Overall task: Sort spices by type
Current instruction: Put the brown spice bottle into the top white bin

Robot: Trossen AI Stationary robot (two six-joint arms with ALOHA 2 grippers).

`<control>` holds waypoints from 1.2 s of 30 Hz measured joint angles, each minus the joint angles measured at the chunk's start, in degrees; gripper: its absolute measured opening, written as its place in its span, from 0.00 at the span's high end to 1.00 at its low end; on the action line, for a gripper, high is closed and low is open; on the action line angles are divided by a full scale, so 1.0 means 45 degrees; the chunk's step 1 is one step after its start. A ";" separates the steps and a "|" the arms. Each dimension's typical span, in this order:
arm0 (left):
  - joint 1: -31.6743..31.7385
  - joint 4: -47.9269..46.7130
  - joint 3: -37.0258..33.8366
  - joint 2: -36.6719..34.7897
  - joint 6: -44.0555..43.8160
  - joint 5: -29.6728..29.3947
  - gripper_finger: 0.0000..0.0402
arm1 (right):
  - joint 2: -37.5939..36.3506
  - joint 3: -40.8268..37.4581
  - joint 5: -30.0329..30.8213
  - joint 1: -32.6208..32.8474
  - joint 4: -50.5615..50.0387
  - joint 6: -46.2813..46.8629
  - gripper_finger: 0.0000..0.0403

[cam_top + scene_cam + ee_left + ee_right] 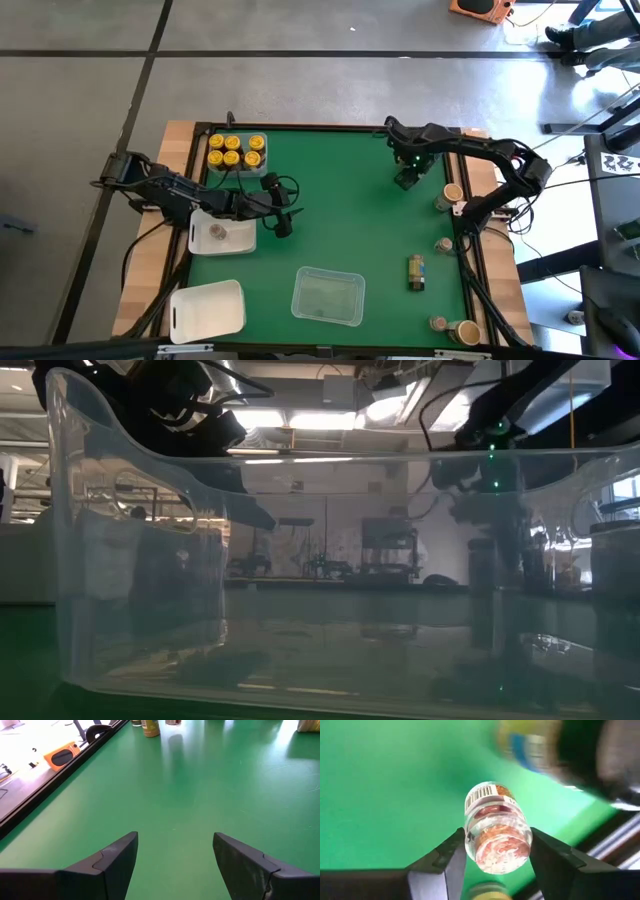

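My right gripper [497, 837] hovers over the far right part of the green table [407, 178], shut on a small clear spice jar [497, 827] of reddish-brown spice. The gripper hides this jar in the high view. My left gripper [175, 840] is open over bare green mat at the table's left centre [283, 225], beside a white tray [240, 240] holding one jar [215, 235]. Several yellow-lidded jars [235, 152] stand in a tray at the far left. More jars stand along the right edge [452, 193] [443, 244], and one lies on its side [417, 272]. My right gripper pinches the jar's glass body near its base [472, 840] between its two fingers, one on each side. The base faces the wrist camera and the labelled end points away. The jar appears lifted clear of the green mat.
A clear rectangular tray [327, 295] sits near the front centre and fills the low view [320, 560]. A white tray [207, 310] lies at the near left corner. Two more jars [438, 323] [465, 332] stand at the near right corner. Bare mat lies mid-table.
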 joint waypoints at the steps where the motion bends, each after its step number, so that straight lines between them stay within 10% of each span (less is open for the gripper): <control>1: 0.0000 0.0000 0.0000 0.0000 0.0002 0.0000 0.36 | -0.0089 0.0000 -0.0122 0.0309 0.0022 0.0130 0.53; 20: 0.0000 0.0391 0.0005 -0.0005 -0.0012 0.0000 0.36 | 0.0762 0.0838 -0.2953 0.6047 0.4661 0.1121 0.54; 36: -0.0015 0.0287 0.0005 -0.0005 0.0007 0.0003 0.36 | 0.4647 0.4735 -0.2765 0.6617 0.3659 -0.0321 0.52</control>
